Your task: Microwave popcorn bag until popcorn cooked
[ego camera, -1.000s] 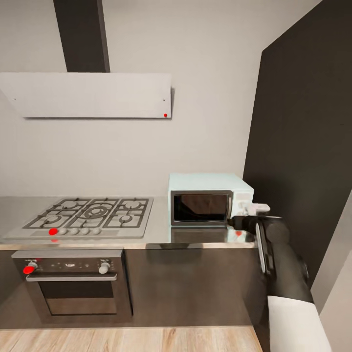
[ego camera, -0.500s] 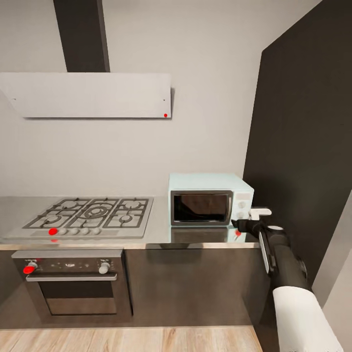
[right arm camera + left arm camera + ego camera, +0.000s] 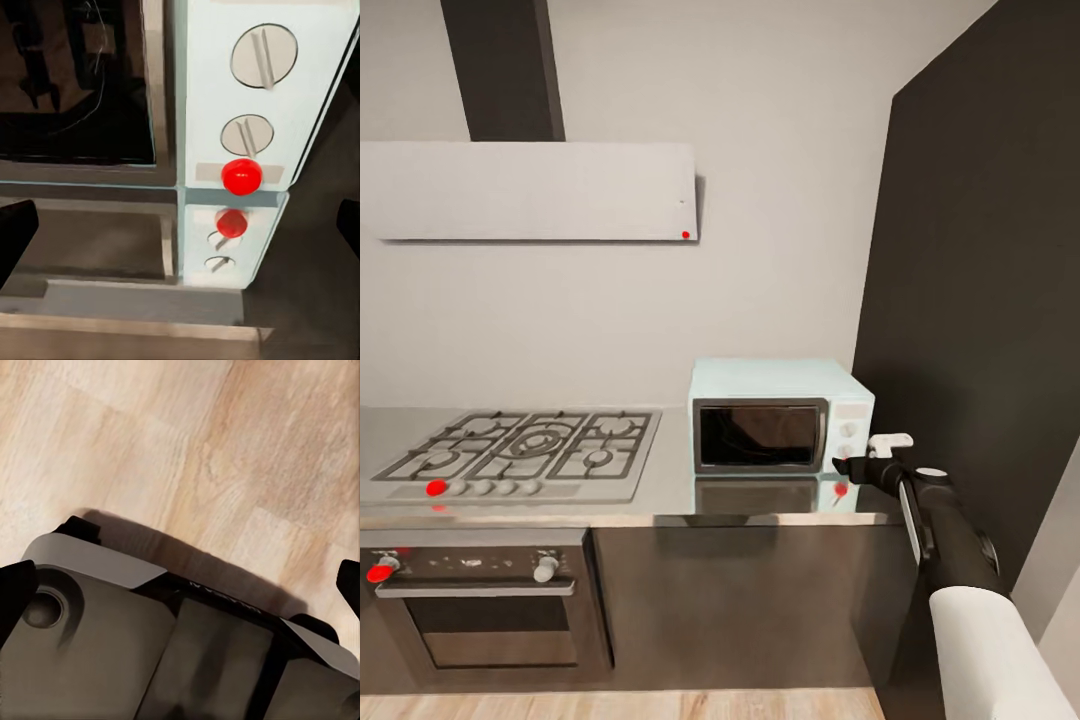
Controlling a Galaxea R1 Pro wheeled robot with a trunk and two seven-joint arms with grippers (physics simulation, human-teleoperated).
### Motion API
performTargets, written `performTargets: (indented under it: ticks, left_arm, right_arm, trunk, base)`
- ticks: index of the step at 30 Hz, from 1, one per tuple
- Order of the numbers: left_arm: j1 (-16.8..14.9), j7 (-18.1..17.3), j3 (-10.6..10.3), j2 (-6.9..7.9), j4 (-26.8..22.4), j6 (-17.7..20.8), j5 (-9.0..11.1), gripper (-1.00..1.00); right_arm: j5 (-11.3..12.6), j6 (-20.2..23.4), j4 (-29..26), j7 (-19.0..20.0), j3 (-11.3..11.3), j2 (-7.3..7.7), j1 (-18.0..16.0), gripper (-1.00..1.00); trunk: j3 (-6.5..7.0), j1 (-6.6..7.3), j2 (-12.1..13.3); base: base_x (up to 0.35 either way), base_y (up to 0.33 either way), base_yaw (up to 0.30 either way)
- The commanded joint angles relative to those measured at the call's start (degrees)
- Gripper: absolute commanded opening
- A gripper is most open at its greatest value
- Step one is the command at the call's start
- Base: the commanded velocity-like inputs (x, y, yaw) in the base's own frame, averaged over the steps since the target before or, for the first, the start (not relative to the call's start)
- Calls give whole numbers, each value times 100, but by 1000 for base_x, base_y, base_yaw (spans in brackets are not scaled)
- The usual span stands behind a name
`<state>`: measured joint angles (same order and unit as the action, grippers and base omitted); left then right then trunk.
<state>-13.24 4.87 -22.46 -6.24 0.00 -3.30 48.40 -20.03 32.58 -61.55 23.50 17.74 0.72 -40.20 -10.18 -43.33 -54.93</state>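
Microwave (image 3: 255, 112) knobs, right-wrist close-up.

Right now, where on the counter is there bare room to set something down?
Bare countertop runs between the gas hob and the microwave, plus a strip before its door. It is crowded at the microwave's right front corner, where the right gripper hovers.

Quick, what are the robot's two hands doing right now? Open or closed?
Left gripper: open, holding nothing, over the wooden floor.
Right gripper: open, empty, in front of the microwave control panel.
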Motion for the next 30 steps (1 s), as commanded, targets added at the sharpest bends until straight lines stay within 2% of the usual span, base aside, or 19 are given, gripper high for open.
performTargets:
  ticks: [1, 6, 14, 18, 22, 23, 30]
  left_arm:
    - [-3, 23, -48, -1, 0, -19, 50, 100]
    - [-3, 23, -48, 0, 0, -22, 62, 100]
    - [-3, 23, -48, 9, 0, -22, 73, 100]
    - [-3, 23, -48, 9, 0, -22, 73, 100]
    - [-3, 23, -48, 9, 0, -22, 73, 100]
    - [-3, 25, -48, 9, 0, -22, 73, 100]
    - [-3, 23, -48, 9, 0, -22, 73, 100]
  right_arm:
    - [-60, 23, 35, -92, 14, -2, -5, 100]
    - [-55, 7, 214, -500, 11, -14, -5, 100]
    - [-31, -84, 389, -587, 17, -43, -5, 100]
    - [-28, -521, 654, -598, 32, -64, -5, 100]
    - [-28, -1020, 896, -600, 250, -66, -5, 100]
    - [-28, -1191, 981, -601, 451, -69, -5, 100]
    - [-21, -1316, 1140, -601, 518, -78, -5, 100]
  trunk:
    - [-8, -2, -6]
    - [-8, -2, -6]
    - [-8, -2, -6]
    - [-8, -2, -6]
    - [-8, -2, -6]
    - [-8, -2, -6]
    - [-8, -2, -6]
  base:
    - [32, -21, 0]
    - [10, -7, 0]
    - [0, 0, 0]
    - [0, 0, 0]
    - [0, 0, 0]
    - [0, 0, 0]
    - [0, 0, 0]
